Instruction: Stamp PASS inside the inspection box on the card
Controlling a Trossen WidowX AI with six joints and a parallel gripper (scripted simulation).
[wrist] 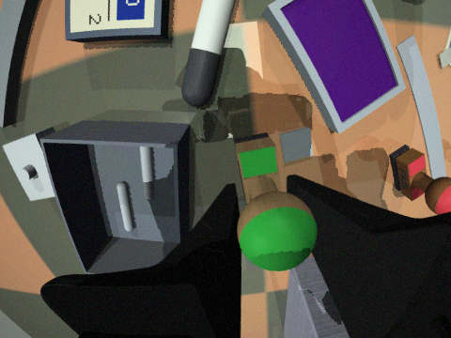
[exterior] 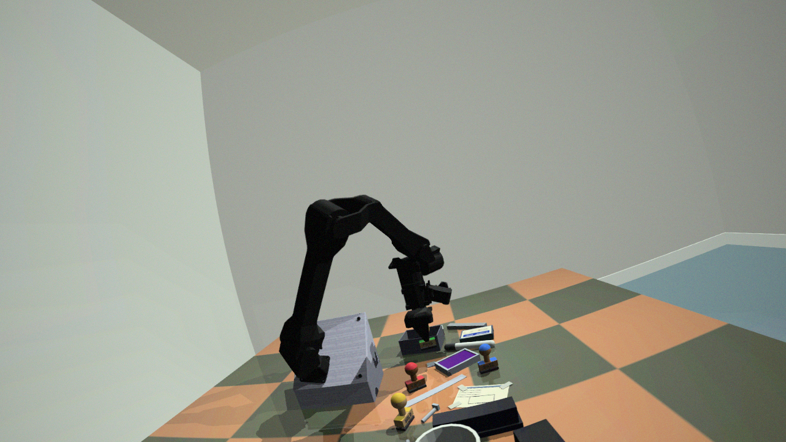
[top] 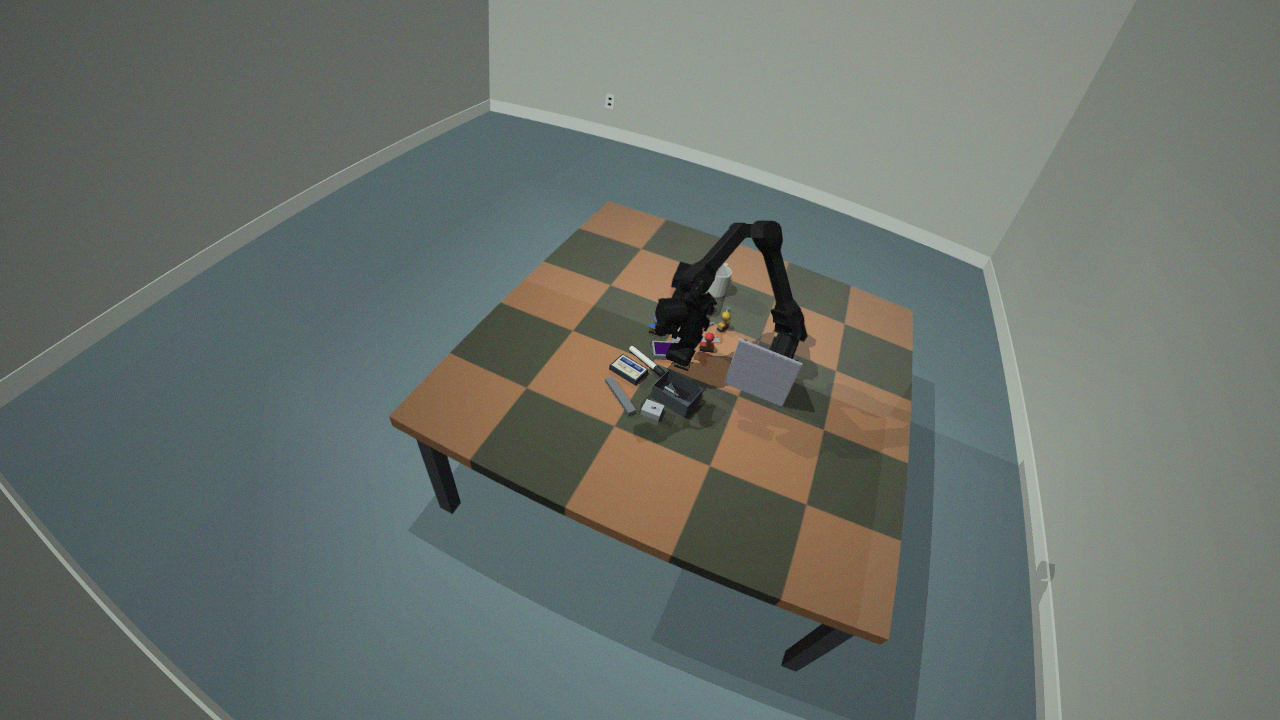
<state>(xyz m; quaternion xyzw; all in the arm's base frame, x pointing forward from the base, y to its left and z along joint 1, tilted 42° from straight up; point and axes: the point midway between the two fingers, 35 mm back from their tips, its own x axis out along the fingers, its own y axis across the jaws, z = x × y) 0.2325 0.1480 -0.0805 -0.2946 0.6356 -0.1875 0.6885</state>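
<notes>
My gripper (top: 682, 361) (exterior: 425, 336) (wrist: 261, 188) is shut on the green-knobbed stamp (exterior: 427, 343) (wrist: 278, 235). The stamp hangs upright with its wooden base below the fingers and seems a little above the table, beside the dark bin; its underside is hidden. The purple ink pad (top: 662, 348) (exterior: 457, 359) (wrist: 345, 56) lies in a grey tray, to the upper right of the stamp in the wrist view. The card (exterior: 487, 393) is taped down, with an outlined box on it; I see no print in the box. The arm hides the card in the top view.
The open dark bin (top: 677, 394) (wrist: 133, 188) holds small rods. Red (exterior: 415, 377) (wrist: 416, 171), yellow (exterior: 403, 409) and blue (exterior: 487, 357) stamps stand around the pad and card. A marker (exterior: 474, 345) (wrist: 207, 52) lies behind the pad. A black block (exterior: 478, 416) sits close to the card.
</notes>
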